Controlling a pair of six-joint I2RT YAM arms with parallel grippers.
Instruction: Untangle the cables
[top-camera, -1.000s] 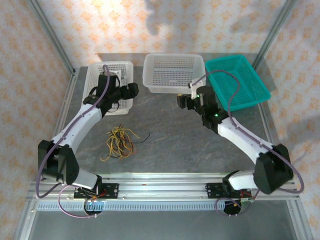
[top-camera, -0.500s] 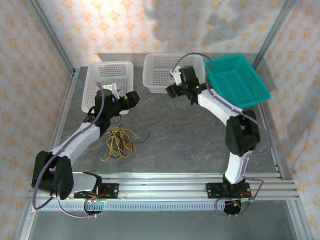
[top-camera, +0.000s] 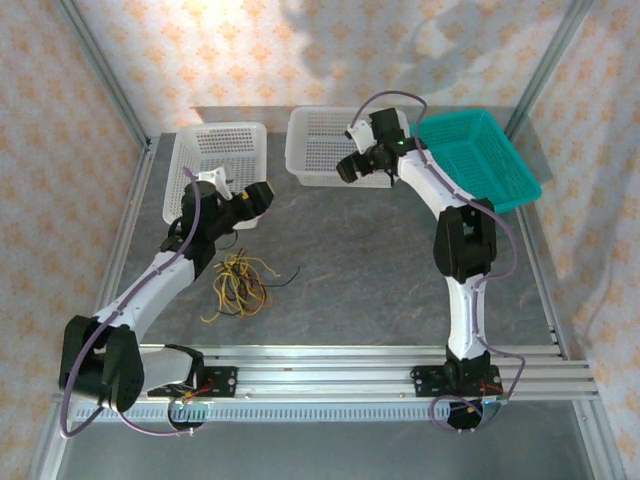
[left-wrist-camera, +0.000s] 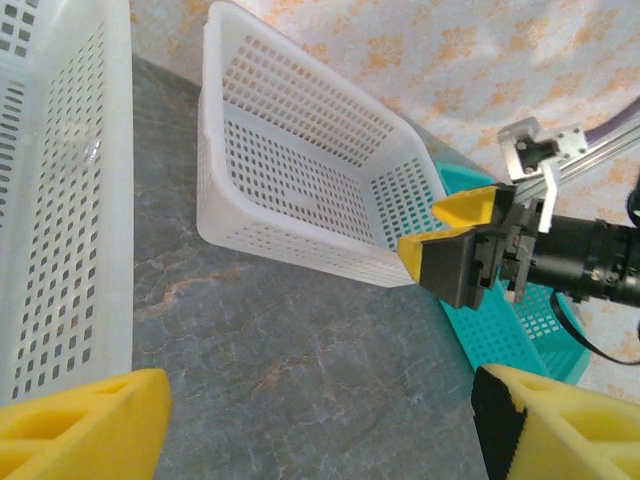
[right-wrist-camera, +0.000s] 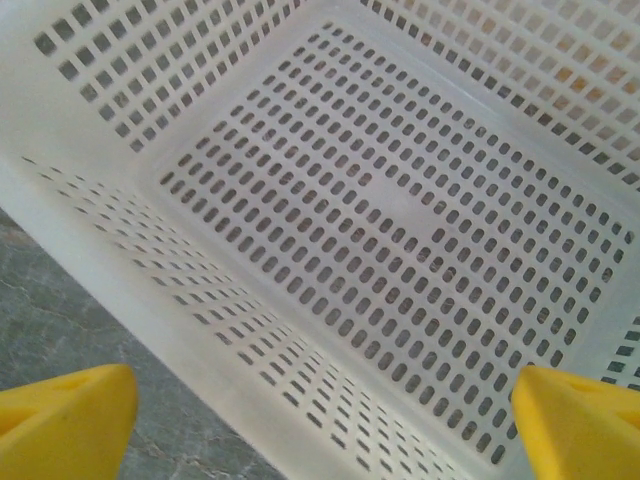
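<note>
Got the little tangle of thin yellow, black and reddish-brown cables (top-camera: 238, 283) lying loose on the grey marbled worktop (top-camera: 350, 280), front-left, apart from both pincers. Seeing the left pincer (top-camera: 258, 197) up by the left white perforated plastic basket (top-camera: 215, 150), yellow fingers spread wide, gripping nothing. Same with the right pincer (top-camera: 347, 168): gaping wide over the near wall of the middle white perforated basket (top-camera: 330, 135), just beside the teal plastic basket (top-camera: 480, 160).
</note>
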